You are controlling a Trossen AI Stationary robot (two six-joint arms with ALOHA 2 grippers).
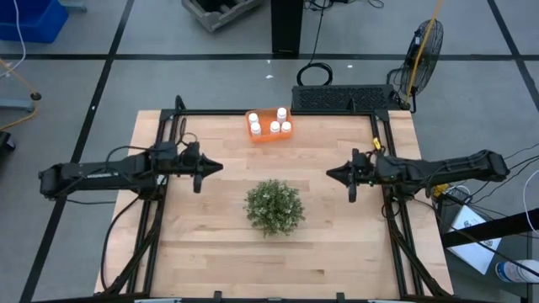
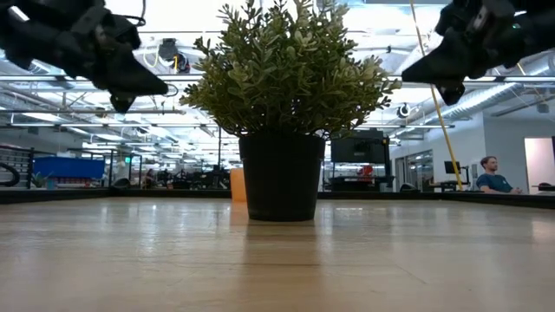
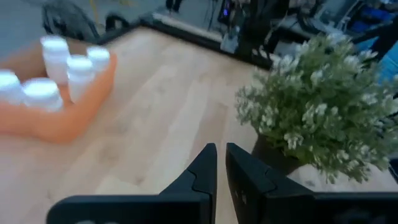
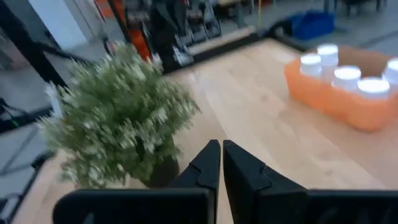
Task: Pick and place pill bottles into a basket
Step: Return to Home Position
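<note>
The orange basket (image 1: 269, 128) stands on the table near its far edge, with several white pill bottles (image 1: 274, 127) upright inside it; the left wrist view shows the basket (image 3: 68, 109) and bottles (image 3: 56, 59), and so does the right wrist view (image 4: 339, 93). My left gripper (image 1: 217, 168) hovers shut over the table's left side, above and left of the plant. My right gripper (image 1: 332, 172) hovers shut over the right side, pointing toward the plant. Neither holds anything.
A green bushy plant (image 1: 274, 206) in a dark pot (image 2: 280, 176) stands at the table's middle, between the two grippers and nearer than the basket. A black frame (image 1: 278, 113) edges the table. Bare wood lies at the near side.
</note>
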